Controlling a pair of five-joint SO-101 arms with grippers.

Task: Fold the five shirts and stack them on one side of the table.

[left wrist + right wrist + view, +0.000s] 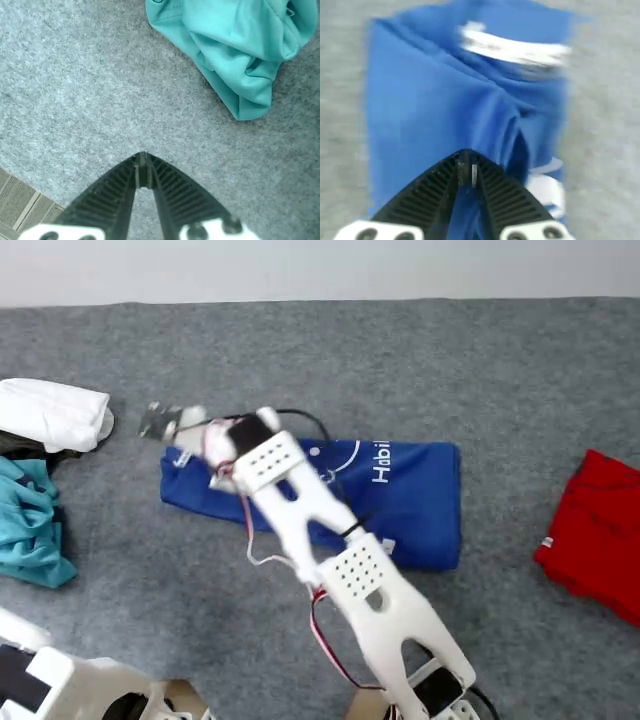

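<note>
Both closed: left pincer [143, 172] empty over grey table [75, 75], right pincer [467, 172] pinching blue shirt [420, 100]; white wall [320, 265] beyond.

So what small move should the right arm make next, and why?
Probably keep the right gripper shut and move the pinched cloth of the blue shirt. It appears shut on a pinch of the shirt, which lies as a partly folded band.
</note>
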